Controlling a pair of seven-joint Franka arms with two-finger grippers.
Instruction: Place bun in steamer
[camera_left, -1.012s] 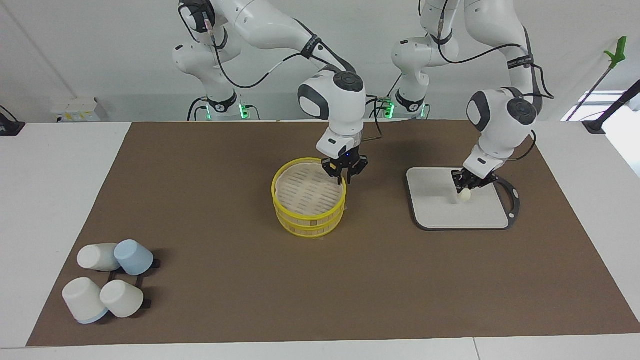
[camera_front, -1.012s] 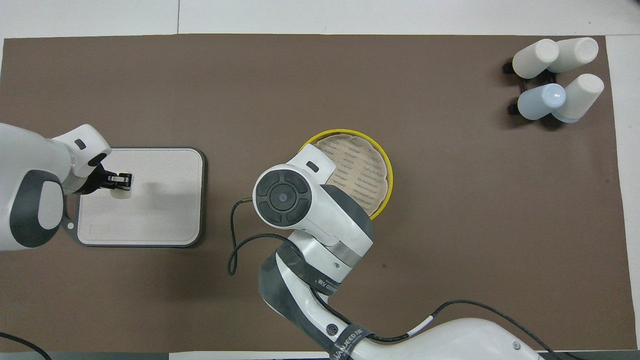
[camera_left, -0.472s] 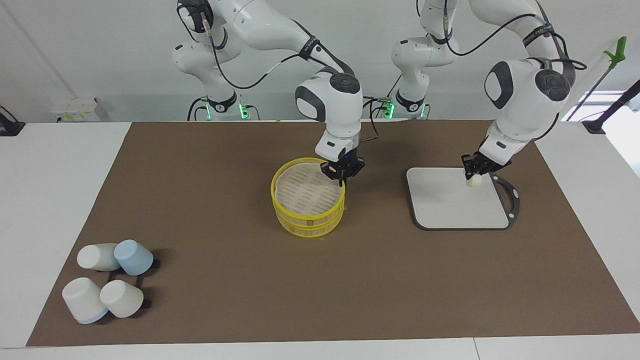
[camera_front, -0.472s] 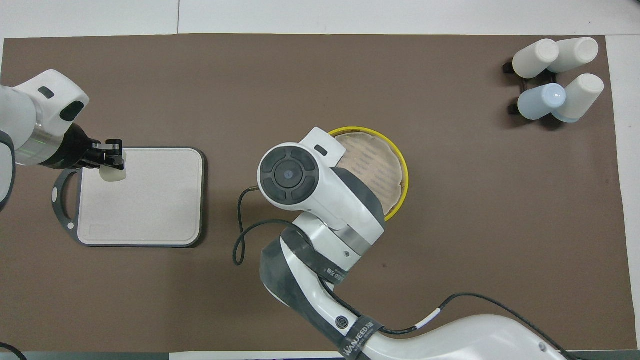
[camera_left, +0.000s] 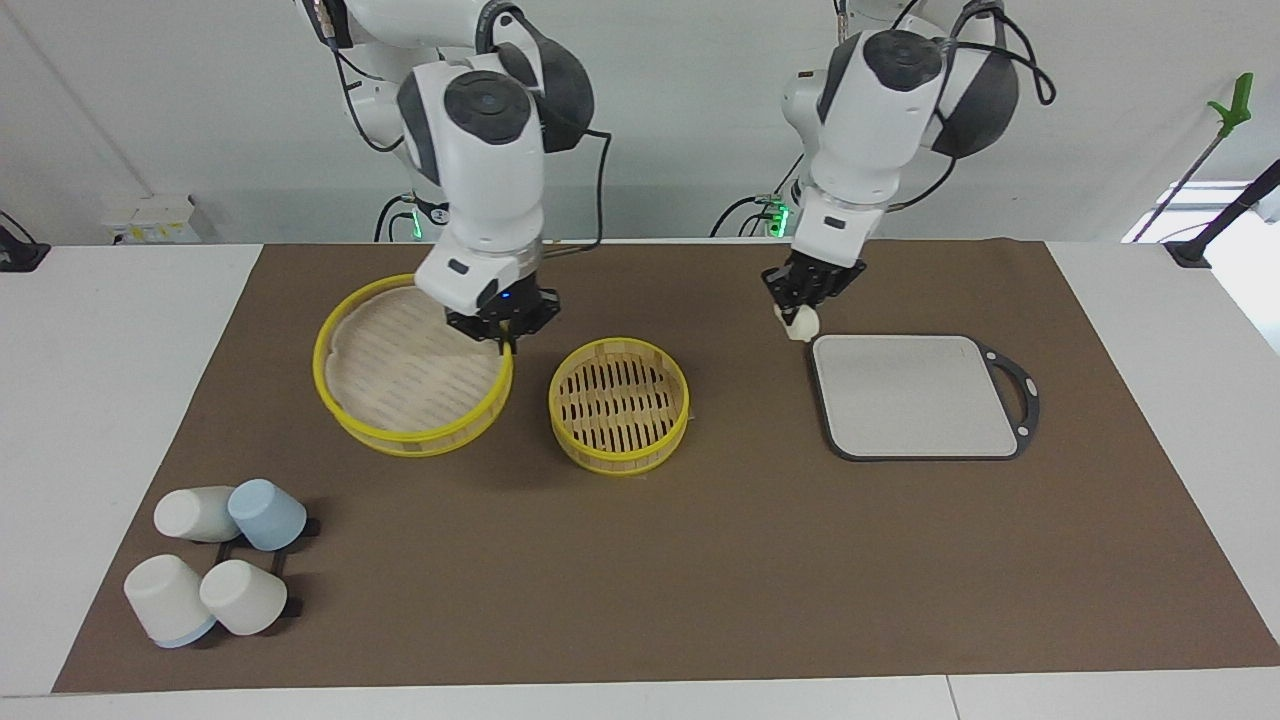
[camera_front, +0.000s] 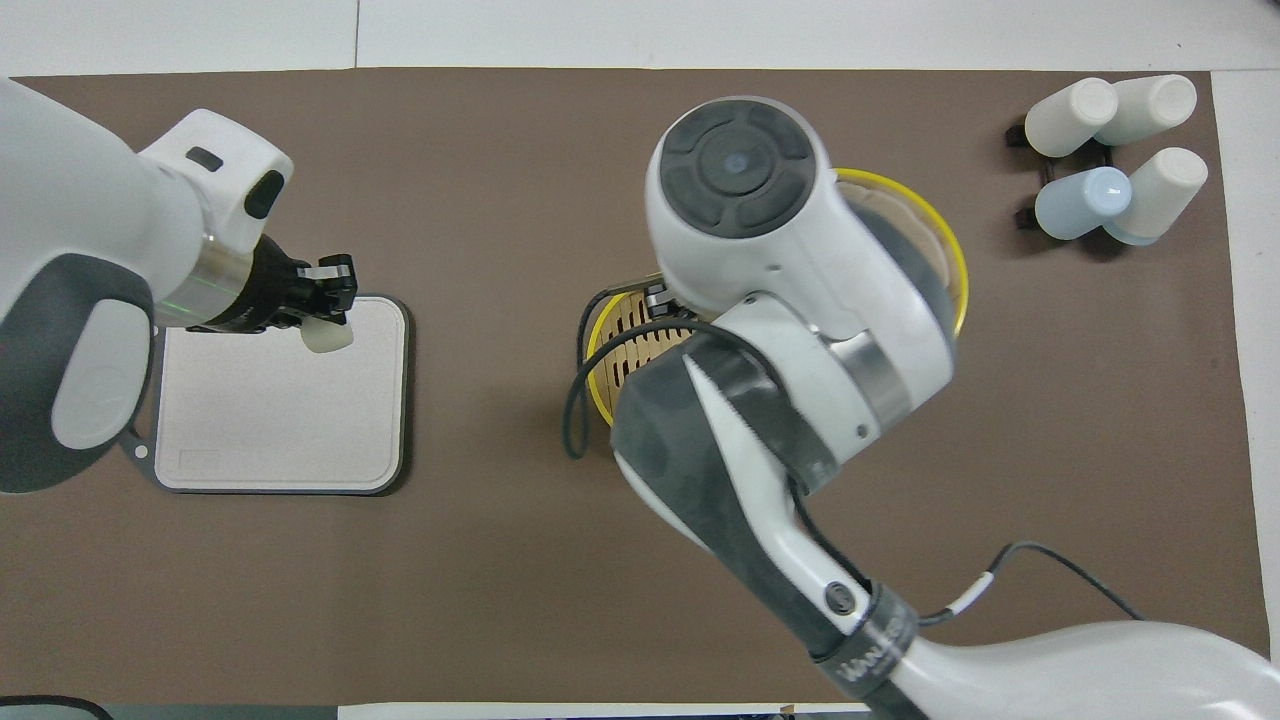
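Observation:
The steamer's lower tier (camera_left: 617, 398), yellow-rimmed with a slatted floor, stands uncovered and empty at the mat's middle; the right arm hides most of it in the overhead view (camera_front: 622, 345). My right gripper (camera_left: 502, 335) is shut on the rim of the upper tier (camera_left: 400, 365) and holds it in the air over the mat beside the lower tier, toward the right arm's end; its rim also shows in the overhead view (camera_front: 950, 275). My left gripper (camera_left: 800, 308) (camera_front: 335, 318) is shut on the cream-white bun (camera_left: 801, 325) (camera_front: 330, 337), raised over the grey board's corner.
The flat grey board (camera_left: 915, 395) (camera_front: 280, 410) lies empty toward the left arm's end. Several white and blue cups (camera_left: 215, 560) (camera_front: 1110, 150) lie on a black rack at the mat's corner farthest from the robots, toward the right arm's end.
My right gripper lifted the upper tier off the steamer and carried it toward the right arm's end. My left gripper lifted the bun off the board and moved toward the steamer.

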